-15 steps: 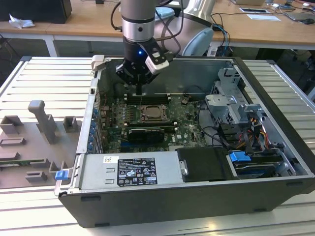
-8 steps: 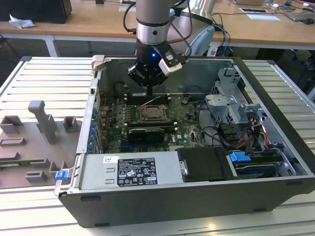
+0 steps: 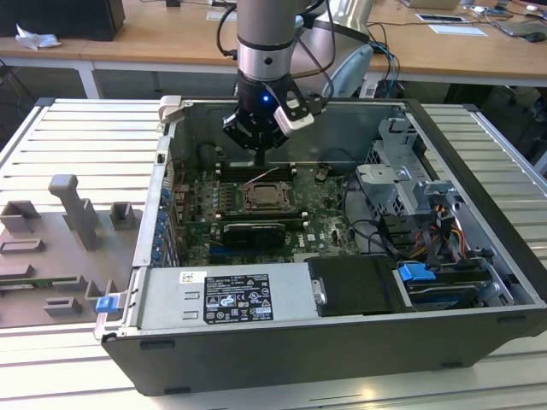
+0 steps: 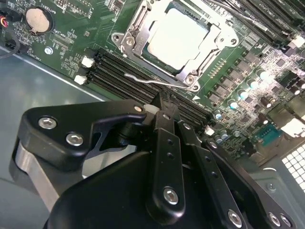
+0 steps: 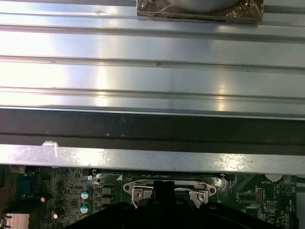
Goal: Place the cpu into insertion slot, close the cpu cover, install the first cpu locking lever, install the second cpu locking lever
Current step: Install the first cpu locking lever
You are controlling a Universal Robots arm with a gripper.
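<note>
My pincer [image 4: 163,100] shut, empty, mid-frame by loose locking lever [image 4: 143,78]; cld slip off thin wire, gouge mem slots [image 4: 112,67].

The open dark metal computer case [image 3: 342,359] lies on the ribbed silvery metal table [image 3: 68,376], with grey plastic fixture blocks [image 3: 73,213] at the exterior view's left of it. Inside, the green circuit board [image 3: 325,218] carries the square metal-rimmed insertion slot [image 3: 270,198]. The flat silvery square cpu [image 4: 178,40] sits in it, framed by the thin silvery metal cpu cover [image 4: 136,24]. The black gripper [image 3: 260,162] hangs just behind, over long black memory slots [image 4: 119,71].
</note>
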